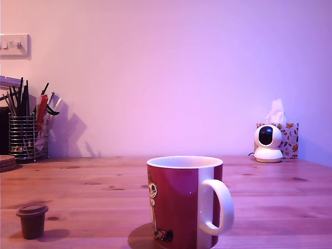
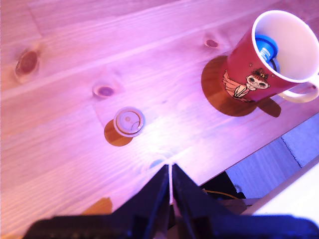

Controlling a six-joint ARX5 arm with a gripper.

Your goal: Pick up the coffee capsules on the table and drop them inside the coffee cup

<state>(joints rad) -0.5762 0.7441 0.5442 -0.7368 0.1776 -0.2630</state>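
hovering closed claw (image 2: 171, 172) near brown capsule (image 2: 129, 121)

Gripper (image 2: 171, 183) seen only in wrist view: two dark fingers (image 2: 155, 196) pressed tip to tip w/ just a thin slit between, nothing btwn them, held in the air, arm not visible in exterior view.

A brown capsule (image 1: 31, 220) stands upright on the wooden table (image 1: 93, 197) — well apart from the upright red mug (image 1: 184, 202), which holds a blue capsule (image 2: 265, 47).
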